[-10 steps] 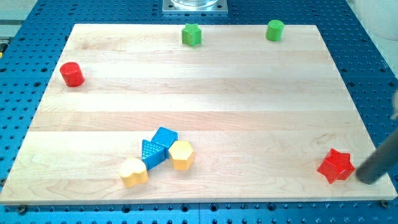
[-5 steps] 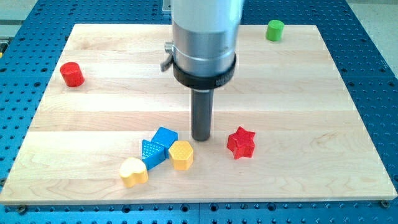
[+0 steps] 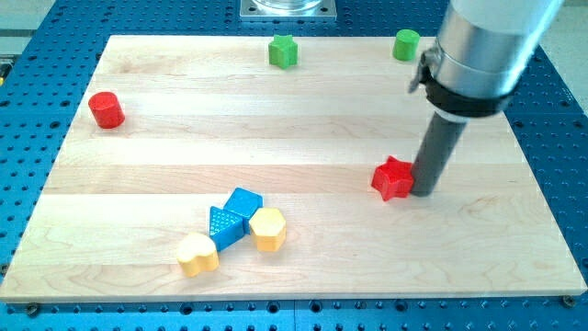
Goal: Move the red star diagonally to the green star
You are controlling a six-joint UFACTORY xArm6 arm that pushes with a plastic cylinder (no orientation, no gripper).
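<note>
Red star (image 3: 393,178) sits right of the surface's (image 3: 138,175) middle, and everything else is placed from it here. Far to its left and somewhat higher, near the surface's left edge, stands a red cylinder (image 3: 107,109). Down and to the left of the star lies a cluster: a yellow heart-like block (image 3: 197,255) lowest and leftmost, a blue triangle (image 3: 223,223) touching a blue cube (image 3: 243,202), and a yellow hexagon (image 3: 267,229) against them on the right. Up and to the left of the star, close to the top edge, is the green star (image 3: 283,51). Almost straight above the red star, also at the top edge, stands a green cylinder (image 3: 406,44). My tip (image 3: 424,191) touches the red star's right side. This arm carries no hand, only the rod.
</note>
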